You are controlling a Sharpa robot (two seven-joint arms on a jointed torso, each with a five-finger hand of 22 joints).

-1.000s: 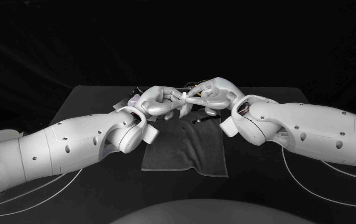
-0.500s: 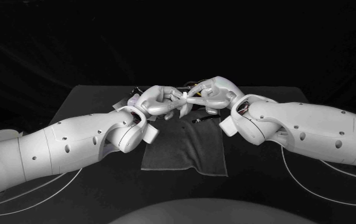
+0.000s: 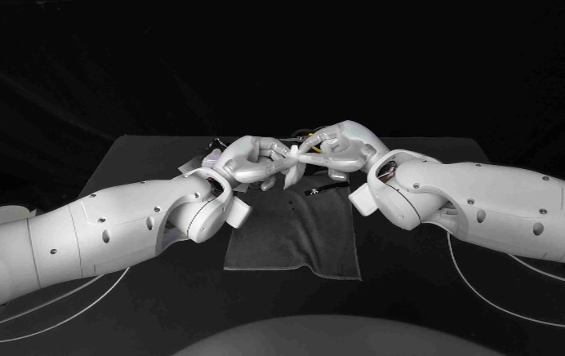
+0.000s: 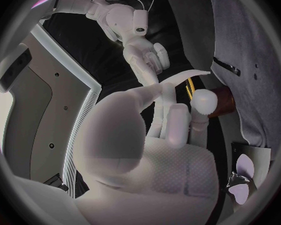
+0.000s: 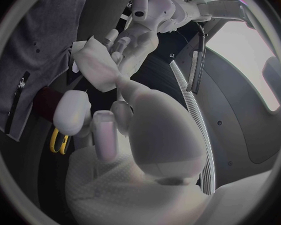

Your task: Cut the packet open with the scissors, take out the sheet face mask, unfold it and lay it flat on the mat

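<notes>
Head view: left hand [image 3: 253, 161] and right hand [image 3: 340, 150] pinch mask [image 3: 295, 153] (above mat's [image 3: 295, 242] far edge).

Desk [image 3: 141, 156]: black top, set against a black backdrop [image 3: 282, 46]. Thin white cables [image 3: 452, 258] trail over its near part on both sides. Dark reddish-brown round object [image 4: 219, 101] sits on the desk; its kind cannot be told.

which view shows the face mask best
The right wrist view: the face mask faces the camera as a broad white fold. In the left wrist view it is a thin sliver; in the head view, a white speck.
</notes>
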